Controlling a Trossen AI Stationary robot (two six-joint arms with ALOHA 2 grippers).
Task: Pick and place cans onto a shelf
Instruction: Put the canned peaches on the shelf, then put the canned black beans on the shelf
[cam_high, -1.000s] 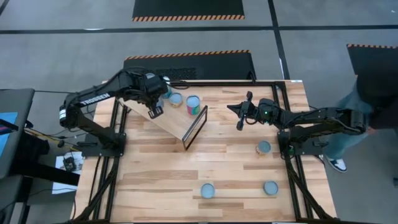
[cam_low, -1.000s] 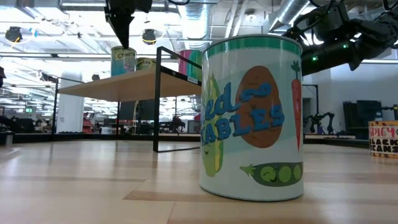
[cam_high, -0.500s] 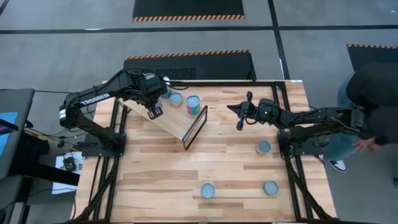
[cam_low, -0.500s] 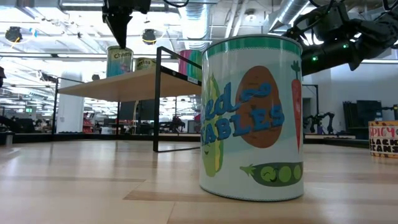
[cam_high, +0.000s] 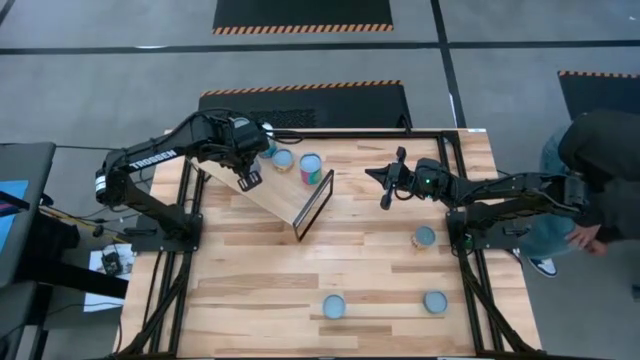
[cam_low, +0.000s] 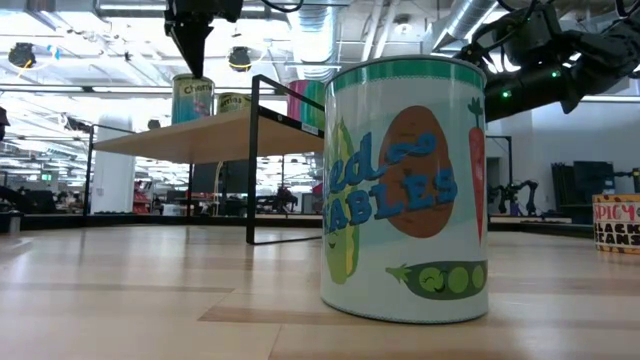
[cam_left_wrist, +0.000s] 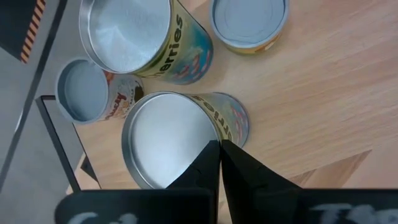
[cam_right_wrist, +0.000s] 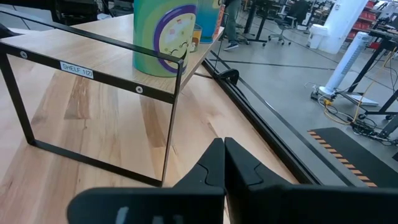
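On shelf (cam_high: 275, 190), at table's 11 o'clock: four cans (cam_high: 283, 159), unmoved since earlier frame. Left gripper (cam_high: 250, 178) stayed above them, jaws closed, empty. Right gripper (cam_high: 385, 183) at 1 o'clock, closed, empty. Three cans (cam_high: 425, 237) on tabletop (cam_high: 360, 250), 4–6 o'clock.

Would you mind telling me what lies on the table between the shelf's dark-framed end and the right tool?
Only bare plank tabletop: in the high view nothing stands between the light wood shelf and the shut right tool.
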